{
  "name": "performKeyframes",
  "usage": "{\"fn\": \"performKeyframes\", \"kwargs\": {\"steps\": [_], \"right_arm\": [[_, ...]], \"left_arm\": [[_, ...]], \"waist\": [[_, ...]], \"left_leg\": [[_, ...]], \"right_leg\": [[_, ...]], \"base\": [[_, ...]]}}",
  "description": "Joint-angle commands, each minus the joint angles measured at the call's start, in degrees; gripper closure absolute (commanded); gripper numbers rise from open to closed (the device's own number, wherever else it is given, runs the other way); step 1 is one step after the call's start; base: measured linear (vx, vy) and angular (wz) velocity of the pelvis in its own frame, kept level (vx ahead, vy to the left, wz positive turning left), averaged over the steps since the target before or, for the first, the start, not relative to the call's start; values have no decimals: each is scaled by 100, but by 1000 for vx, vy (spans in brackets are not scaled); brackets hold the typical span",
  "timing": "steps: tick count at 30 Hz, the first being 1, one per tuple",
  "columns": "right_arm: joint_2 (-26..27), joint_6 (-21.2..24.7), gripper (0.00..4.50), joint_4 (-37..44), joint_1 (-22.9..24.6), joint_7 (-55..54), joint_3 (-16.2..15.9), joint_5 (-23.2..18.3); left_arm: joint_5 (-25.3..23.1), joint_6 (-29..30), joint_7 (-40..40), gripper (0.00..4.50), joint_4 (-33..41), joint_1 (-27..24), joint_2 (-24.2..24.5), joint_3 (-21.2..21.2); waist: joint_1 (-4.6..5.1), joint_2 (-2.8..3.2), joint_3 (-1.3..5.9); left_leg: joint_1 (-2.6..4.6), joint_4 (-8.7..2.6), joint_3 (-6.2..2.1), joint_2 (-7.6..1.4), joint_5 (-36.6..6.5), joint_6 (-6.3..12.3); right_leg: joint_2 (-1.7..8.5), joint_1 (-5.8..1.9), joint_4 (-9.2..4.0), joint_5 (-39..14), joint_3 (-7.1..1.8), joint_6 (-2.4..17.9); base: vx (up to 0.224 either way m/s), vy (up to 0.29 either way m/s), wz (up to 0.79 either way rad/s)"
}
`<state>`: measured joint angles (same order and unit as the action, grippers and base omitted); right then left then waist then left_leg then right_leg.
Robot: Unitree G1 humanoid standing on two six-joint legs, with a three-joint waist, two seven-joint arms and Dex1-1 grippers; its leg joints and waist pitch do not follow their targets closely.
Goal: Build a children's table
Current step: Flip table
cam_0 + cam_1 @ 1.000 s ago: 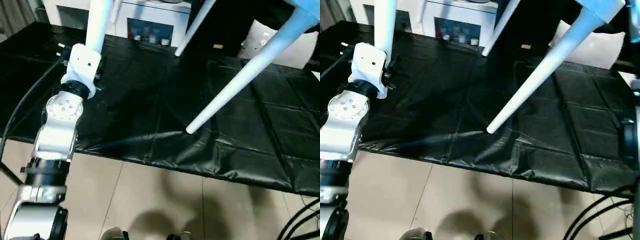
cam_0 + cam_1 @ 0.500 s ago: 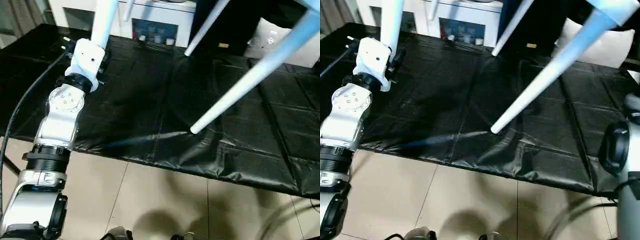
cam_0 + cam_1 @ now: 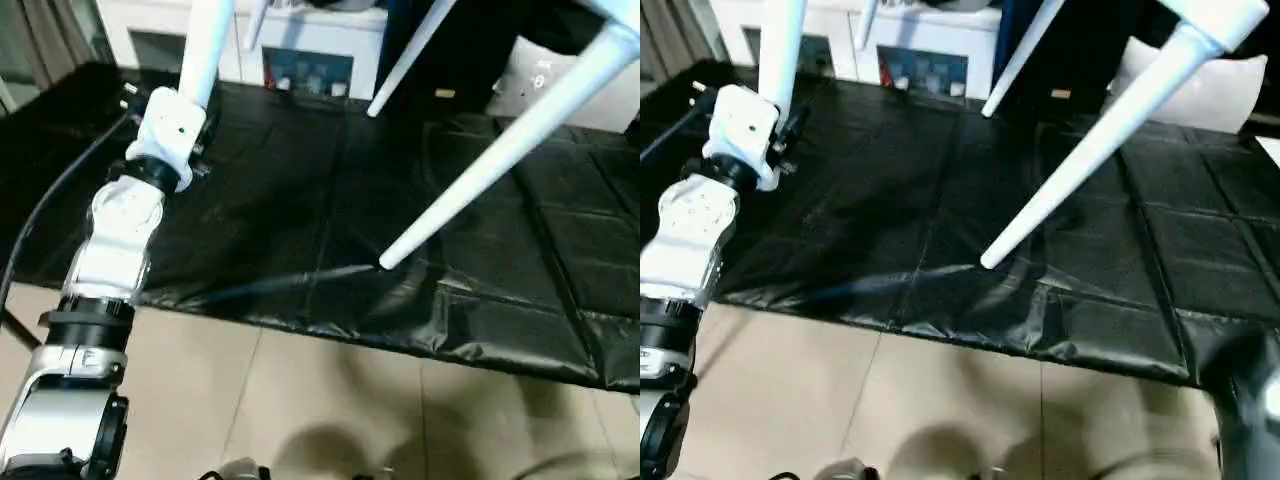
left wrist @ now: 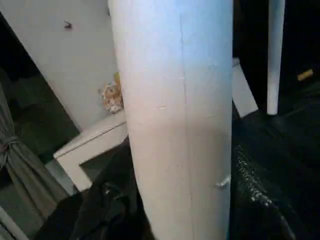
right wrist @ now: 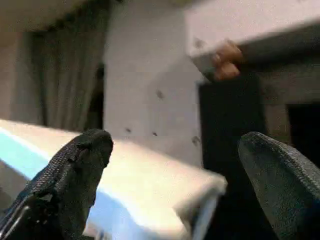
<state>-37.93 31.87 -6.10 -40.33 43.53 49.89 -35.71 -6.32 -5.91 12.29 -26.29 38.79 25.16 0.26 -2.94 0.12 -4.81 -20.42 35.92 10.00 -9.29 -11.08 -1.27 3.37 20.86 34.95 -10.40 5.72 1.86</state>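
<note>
Left gripper [image 3: 196, 118] is clamped on the far-left leg [image 3: 207, 50] of the children's table [image 3: 1095, 140], fingers mostly hidden behind the white wrist housing; right gripper [image 5: 172, 165] is spread wide, holding nothing, a white edge behind its fingertips [image 5: 82, 165]. The table stands on the black-covered work table [image 3: 300, 200], its top cut off by the frame edge, one long leg slanting down with its tip at the crumpled near edge. A white cabinet [image 3: 300, 45] stands far behind, a white panel [image 3: 1200, 90] at far right.

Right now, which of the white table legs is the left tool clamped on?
The leg on the robot's left, rising straight out of the left tool. The long slanted leg and the thin far leg stand free on the black cover.
</note>
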Motion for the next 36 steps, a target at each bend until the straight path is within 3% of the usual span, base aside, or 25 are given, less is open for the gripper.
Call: {"fn": "performKeyframes", "kwargs": {"steps": [1, 3, 4, 5, 8, 11, 13, 15, 17, 18, 19, 20, 21, 22, 23, 24, 25, 26, 27, 29, 32, 33, 34, 35, 36], "right_arm": [[77, -50, 0, -171, 320, 127, 10, 67], [215, -115, 0, -235, 757, 199, -102, 161], [310, -62, 0, -224, 967, 268, -177, 129], [310, -62, 0, -224, 967, 268, -177, 129], [644, -48, 0, -151, 1472, 389, -772, 185], [926, -138, 0, -219, 1416, 397, -1489, 399], [1149, -415, 0, -539, 1173, 268, -1953, 744], [1376, -728, 0, -907, 852, 91, -2219, 1030], [1494, -815, 0, -1106, 661, 52, -2301, 1096], [1644, -1120, 0, -1556, 315, -126, -2484, 1302], [1670, -1200, 0, -1669, 235, -177, -2533, 1347], [1707, -1317, 0, -1872, 88, -275, -2608, 1400], [1724, -1376, 0, -1977, 10, -331, -2646, 1430], [1751, -1484, 0, -2162, -124, -410, -2710, 1467], [1781, -1495, 0, -2239, -207, -374, -2744, 1432], [1807, -1516, 0, -2273, -258, -313, -2780, 1421], [1884, -1333, 0, -1991, -234, -65, -2858, 1236], [1933, -1206, 0, -1779, -204, 113, -2909, 1103], [1956, -1104, 0, -1579, -154, 207, -2940, 1013], [1960, -984, 0, -1320, -57, 339, -2971, 864], [1940, -631, 0, -279, 406, 356, -3042, 364], [1943, -474, 0, 119, 600, 257, -3067, 207], [1946, -427, 0, 260, 674, 213, -3084, 170], [1994, -296, 0, 616, 871, 113, -3129, 124], [2049, -258, 0, 790, 998, 37, -3164, 129]], "left_arm": [[-430, 119, 370, 296, -314, -283, 54, -519], [-409, 111, 387, 296, -343, -314, 38, -509], [-397, 103, 395, 296, -356, -334, 28, -500], [-397, 103, 395, 296, -356, -334, 28, -500], [-352, 51, 428, 296, -417, -386, 11, -505], [-318, 14, 466, 296, -512, -374, -5, -515], [-316, -38, 495, 296, -587, -366, -24, -538], [-296, -103, 539, 296, -676, -342, -50, -555], [-312, -153, 554, 296, -740, -329, -53, -584], [-305, -235, 584, 296, -871, -293, -75, -621], [-301, -253, 589, 296, -905, -281, -81, -631], [-316, -296, 619, 296, -964, -263, -83, -672], [-324, -322, 633, 296, -995, -252, -84, -693], [-327, -372, 667, 296, -1059, -227, -92, -724], [-331, -398, 704, 296, -1101, -207, -98, -749], [-338, -436, 738, 296, -1139, -192, -106, -774], [-345, -486, 781, 296, -1229, -160, -140, -813], [-354, -523, 802, 296, -1302, -134, -169, -830], [-363, -555, 805, 296, -1368, -108, -195, -841], [-362, -572, 817, 296, -1471, -69, -235, -844], [-355, -609, 827, 296, -1889, 56, -421, -866], [-333, -627, 790, 296, -2040, 82, -497, -852], [-325, -636, 762, 296, -2097, 92, -525, -842], [-309, -677, 669, 296, -2286, 124, -580, -807], [-327, -675, 575, 296, -2367, 123, -589, -792]], "waist": [[30, -45, 296], [61, -58, 276], [82, -38, 263], [90, -38, 262], [148, 11, 240], [236, 71, 237], [292, 119, 189], [356, 139, 181], [370, 183, 173], [408, 187, 154], [384, 234, 152], [373, 189, 149], [320, 198, 156], [308, 134, 171], [306, 20, 169], [251, -25, 175], [207, -12, 181], [191, 1, 184], [187, 17, 206], [176, 24, 240], [82, -12, 292], [54, 1, 332], [11, -4, 354], [-6, -9, 386], [-5, 89, 390]], "left_leg": [[138, -412, -186, -294, -1711, 178], [139, -412, -200, -275, -1794, 178], [177, -401, -208, -267, -1921, 167], [182, -400, -211, -264, -1966, 163], [225, -406, -254, -275, -2289, 113], [225, -471, -350, -350, -2775, -22], [341, -476, -364, -368, -3275, -177], [385, -475, -391, -377, -3625, -289], [408, -529, -428, -437, -4036, -405], [385, -592, -451, -467, -4306, -502], [332, -709, -462, -522, -4621, -596], [293, -773, -455, -547, -4719, -636], [298, -836, -397, -533, -4798, -724], [356, -761, -371, -485, -4673, -736], [481, -504, -343, -308, -4130, -631], [459, -306, -322, -224, -3289, -355], [283, -378, -350, -277, -2801, -179], [230, -460, -373, -338, -2808, -171], [210, -585, -421, -443, -2997, -252], [205, -666, -422, -496, -3114, -367], [172, -681, -306, -507, -2378, -258], [131, -672, -287, -526, -1896, -156], [137, -661, -261, -530, -1665, -102], [166, -625, -222, -533, -1257, -33], [116, -599, -225, -509, -963, 13]], "right_leg": [[561, -84, -697, -3049, -267, 570], [551, -64, -744, -3386, -226, 428], [546, -26, -786, -3592, -198, 343], [549, -25, -808, -3664, -188, 305], [551, 12, -876, -3818, -118, 198], [569, -61, -884, -3633, 25, 129], [578, 4, -954, -3687, 92, 88], [600, 1, -952, -3714, 198, 45], [607, -14, -919, -3598, 232, 24], [589, -39, -853, -3442, 250, 55], [561, -104, -716, -3151, 223, 124], [544, -119, -632, -3000, 180, 178], [538, -100, -543, -2862, 96, 292], [589, -24, -607, -3000, 48, 324], [735, 140, -881, -3815, 35, 239], [914, 112, -1025, -4494, 14, 112], [896, -44, -995, -4480, 30, 23], [841, -67, -957, -4275, 25, 5], [741, -53, -849, -3636, -8, 90], [700, -35, -718, -2764, -116, 336], [713, -39, -587, -1609, -250, 705], [716, -80, -497, -1129, -276, 845], [723, -83, -494, -930, -287, 870], [716, -49, -419, -444, -314, 1042], [694, -76, -367, -138, -322, 1102]], "base": [[0, 0, 0], [0, 0, 0], [0, 0, 0], [0, 0, 0], [0, 0, 0], [0, 0, 0], [0, 0, 0], [0, 0, 0], [0, 0, 0], [0, 0, 0], [0, 0, 0], [0, 0, 0], [0, 0, 0], [0, 0, 0], [0, 0, 0], [0, 0, 0], [0, 0, 0], [0, 0, 0], [0, 0, 0], [0, 0, 0], [49, 6, 6], [86, 7, 8], [97, 0, 8], [86, -2, 4], [86, -2, 4]]}}
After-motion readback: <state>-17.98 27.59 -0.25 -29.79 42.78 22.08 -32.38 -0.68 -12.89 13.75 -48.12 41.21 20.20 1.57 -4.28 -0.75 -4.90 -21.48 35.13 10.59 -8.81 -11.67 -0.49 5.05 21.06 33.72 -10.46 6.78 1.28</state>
